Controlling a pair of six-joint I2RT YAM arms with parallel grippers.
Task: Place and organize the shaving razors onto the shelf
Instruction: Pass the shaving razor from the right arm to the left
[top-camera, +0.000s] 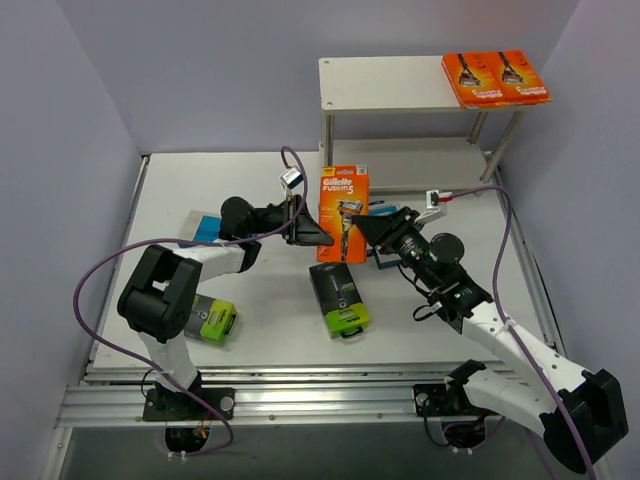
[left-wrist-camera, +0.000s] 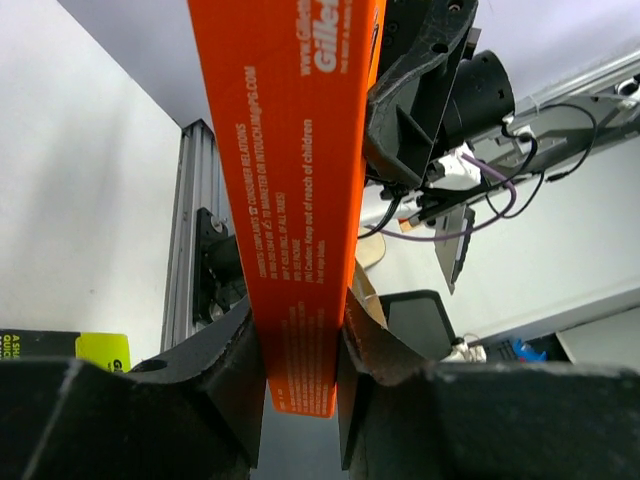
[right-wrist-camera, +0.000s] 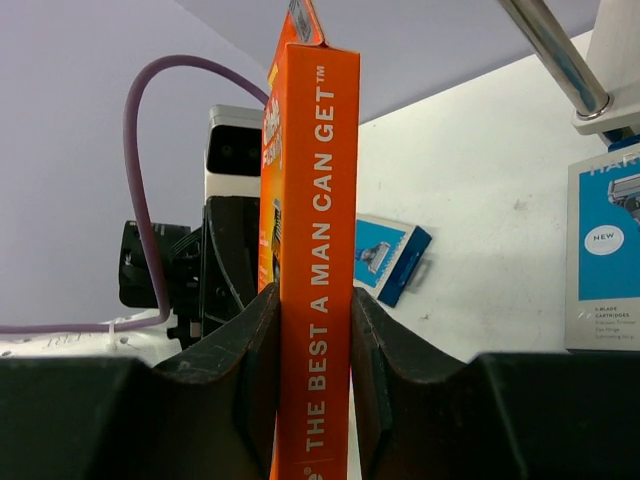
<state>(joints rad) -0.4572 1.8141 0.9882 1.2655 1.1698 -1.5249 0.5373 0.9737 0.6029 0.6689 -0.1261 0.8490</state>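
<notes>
black razor pack laid flat at desk centre; second black pack partly covered by left arm. behind, orange razor pack held upright, clamped at left edge by left end effector, at right edge by right end effector. farthest, two orange packs laid on shelf top tier, right end.

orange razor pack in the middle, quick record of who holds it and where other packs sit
held pack: orange pack, gripped from both sides
left gripper: shut on its left edge
right gripper: shut on its right edge
shelf top: two orange packs, right end
table: black pack centre, second black pack left
</notes>
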